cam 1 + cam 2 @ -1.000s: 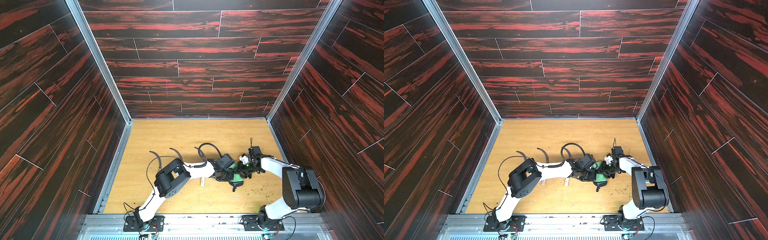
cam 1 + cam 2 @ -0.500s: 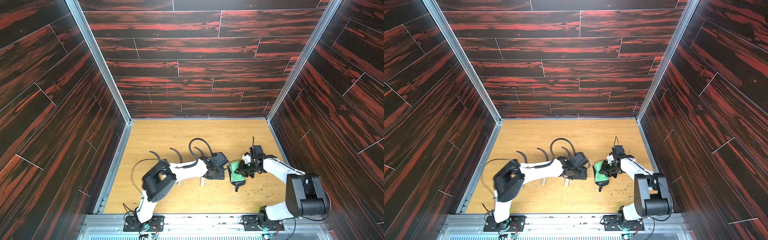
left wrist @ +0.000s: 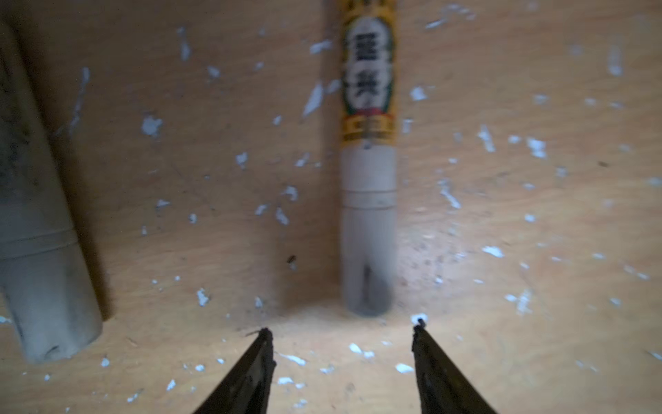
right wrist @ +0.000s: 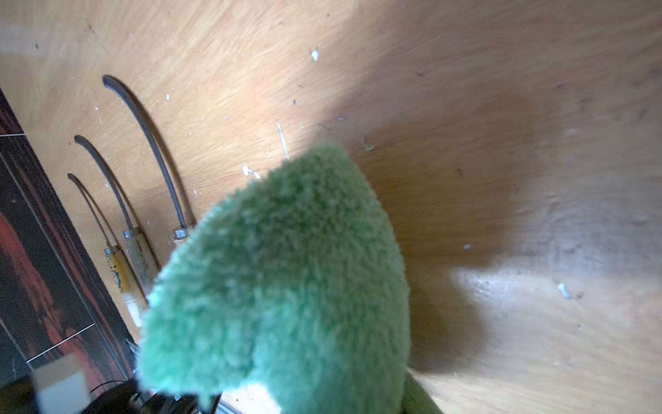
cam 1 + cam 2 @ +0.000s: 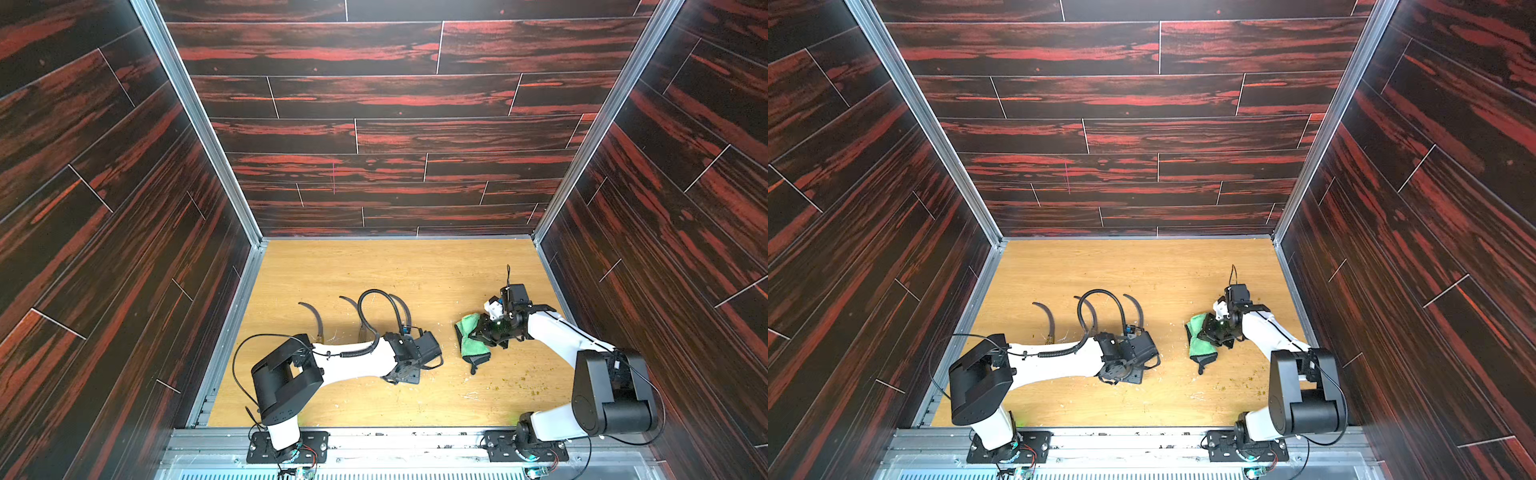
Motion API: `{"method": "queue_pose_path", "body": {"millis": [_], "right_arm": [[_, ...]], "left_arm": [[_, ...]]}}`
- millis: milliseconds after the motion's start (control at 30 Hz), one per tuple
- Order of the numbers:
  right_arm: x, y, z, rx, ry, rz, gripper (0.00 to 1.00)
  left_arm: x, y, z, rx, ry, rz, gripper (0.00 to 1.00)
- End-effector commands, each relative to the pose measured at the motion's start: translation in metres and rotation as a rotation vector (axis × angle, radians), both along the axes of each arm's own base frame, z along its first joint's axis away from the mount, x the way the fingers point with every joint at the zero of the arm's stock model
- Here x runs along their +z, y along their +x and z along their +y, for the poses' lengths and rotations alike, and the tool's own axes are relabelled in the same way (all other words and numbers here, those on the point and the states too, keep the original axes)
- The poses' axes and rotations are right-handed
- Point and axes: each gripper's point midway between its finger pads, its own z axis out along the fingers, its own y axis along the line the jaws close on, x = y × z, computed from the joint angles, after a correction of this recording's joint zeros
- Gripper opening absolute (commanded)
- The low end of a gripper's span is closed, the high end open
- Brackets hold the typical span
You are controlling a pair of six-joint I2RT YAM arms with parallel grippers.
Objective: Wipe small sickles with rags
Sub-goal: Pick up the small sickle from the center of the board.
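The right gripper (image 5: 483, 331), clamped on the green cloth (image 5: 473, 353), hangs at three o'clock of the three sickles (image 4: 139, 256), while the left gripper (image 3: 342, 333), half-open and empty, may shove the labelled handle (image 3: 368, 107) aside.

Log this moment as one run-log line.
left claw open, empty, facing labelled sickle handle | right claw shut on rag | three sickles lying on table

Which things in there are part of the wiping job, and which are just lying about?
Part of the job: three small sickles; green rag, gripped by the right gripper; left gripper, open near a sickle handle.
Lying about: white flecks and greenish crumbs on the wooden floor.
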Motion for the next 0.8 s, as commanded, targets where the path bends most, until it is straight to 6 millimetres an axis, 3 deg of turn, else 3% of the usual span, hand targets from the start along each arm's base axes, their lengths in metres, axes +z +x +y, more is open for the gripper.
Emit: {"method": "queue_pose_path", "body": {"millis": [0, 267, 500, 767], "right_arm": [[0.005, -0.001, 0.005, 0.024, 0.018, -0.003, 0.04], [0.005, -0.001, 0.005, 0.027, 0.015, -0.004, 0.04], [0.007, 0.001, 0.007, 0.035, 0.010, -0.005, 0.04], [0.014, 0.005, 0.016, 0.065, 0.003, -0.010, 0.04]], "left_arm": [[0.010, 0.014, -0.003, 0.056, -0.069, -0.084, 0.62], [0.002, 0.019, -0.015, 0.067, -0.171, -0.128, 0.58], [-0.003, 0.022, -0.007, 0.084, -0.162, -0.161, 0.54], [-0.013, 0.019, -0.007, 0.089, -0.179, -0.154, 0.35]]}}
